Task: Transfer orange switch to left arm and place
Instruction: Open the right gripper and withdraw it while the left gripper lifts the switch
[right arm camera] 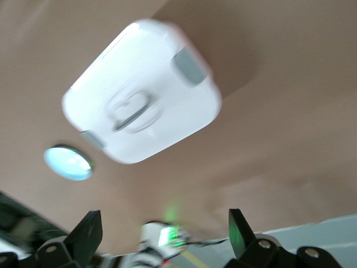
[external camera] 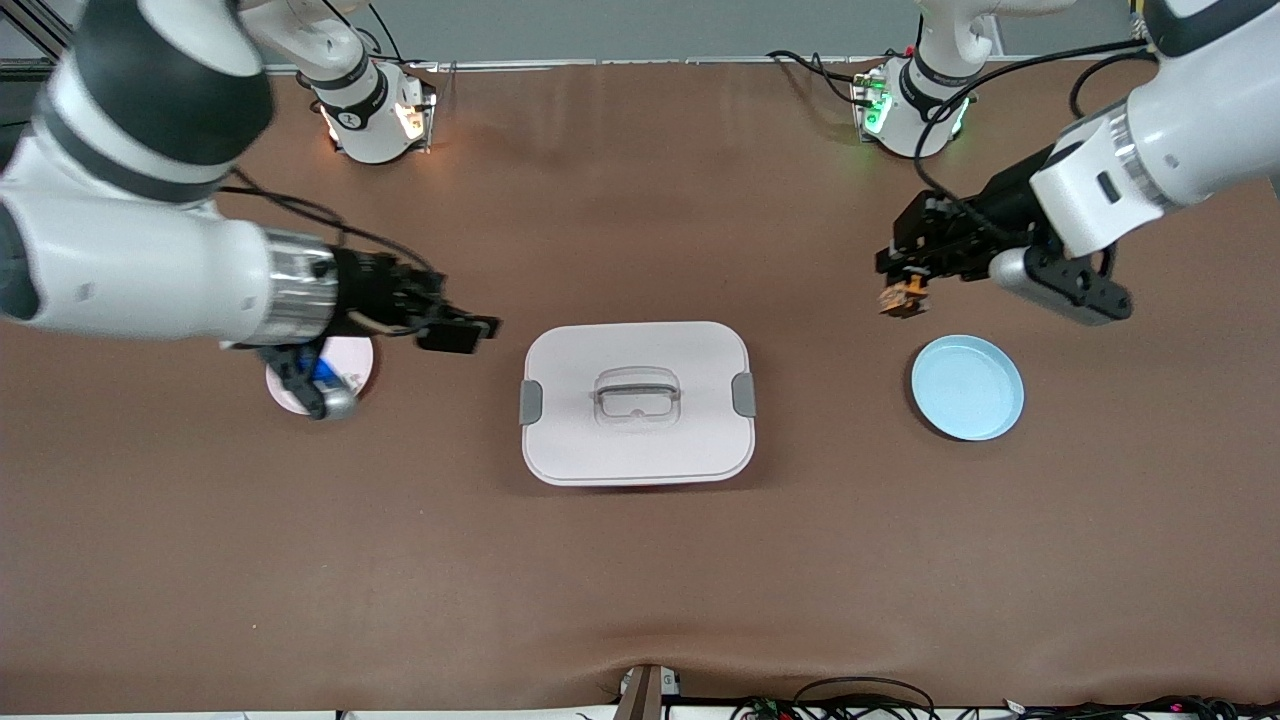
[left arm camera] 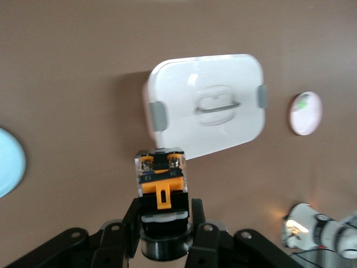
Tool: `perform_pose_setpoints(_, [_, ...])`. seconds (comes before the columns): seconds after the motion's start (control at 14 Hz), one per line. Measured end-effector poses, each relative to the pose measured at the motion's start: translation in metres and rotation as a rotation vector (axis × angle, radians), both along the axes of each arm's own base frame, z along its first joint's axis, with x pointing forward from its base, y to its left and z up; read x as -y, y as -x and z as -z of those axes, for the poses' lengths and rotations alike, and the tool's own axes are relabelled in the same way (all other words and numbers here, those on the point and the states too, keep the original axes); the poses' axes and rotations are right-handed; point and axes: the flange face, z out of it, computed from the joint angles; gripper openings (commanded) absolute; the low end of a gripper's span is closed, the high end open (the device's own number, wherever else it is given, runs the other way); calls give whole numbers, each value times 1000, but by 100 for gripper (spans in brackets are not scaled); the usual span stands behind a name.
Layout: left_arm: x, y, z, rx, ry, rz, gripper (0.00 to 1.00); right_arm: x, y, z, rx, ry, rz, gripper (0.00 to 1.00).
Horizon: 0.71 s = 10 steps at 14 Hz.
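The box (external camera: 637, 402) lies nearest the front camera of the task's things, on the middle of the worktop (external camera: 640, 580) with its lid on, its grey latches at the two short ends and its clear handle on top. The left gripper (external camera: 905, 283) is up in the air toward the left arm's end of the worktop, over bare surface just beside the blue dish (external camera: 967, 386), and its fingers are clamped tight on the orange switch (external camera: 903, 298). In the left wrist view the orange switch (left arm camera: 161, 181) stands out straight from the fingertips, its long axis in line with the gripper, its round black base pinched between the fingers and its orange-and-clear terminal end pointing away toward the box (left arm camera: 206, 103). The right gripper (external camera: 458, 331) hangs over the worktop between the pink dish (external camera: 352, 362) and the box, its fingers (right arm camera: 237, 231) spread as wide as they go and holding nothing. A small part lies in the pink dish, mostly hidden under that arm. From the left gripper the right gripper lies straight across the box, so the box sits squarely between the two. By my judgement the handover is done, and what remains is for the left arm to place the switch. The left arm is the one carrying; the right arm is moving fast, its gripper empty.
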Motion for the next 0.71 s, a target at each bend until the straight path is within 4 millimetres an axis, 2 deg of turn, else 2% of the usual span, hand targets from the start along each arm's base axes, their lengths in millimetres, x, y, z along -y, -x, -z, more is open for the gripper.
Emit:
perform_pose_setpoints(0.14, [-16,12,-9,-63,-79,-120,0,35,-2,-5,92,66,-134,100])
perform_pose_setpoints(0.29, [-35,15,-6,-168,-114,-296,0,61,-2,-14,187,140,-270,100])
perform_pose_setpoints(0.57, [-77,2,11,-226,-195,-495,0,117,-11,-14,282,277,-541,100])
perform_pose_setpoints(0.71, [-87,-7,21,-220,-254,-590,0,145,-16,-12,288,313,-607,100])
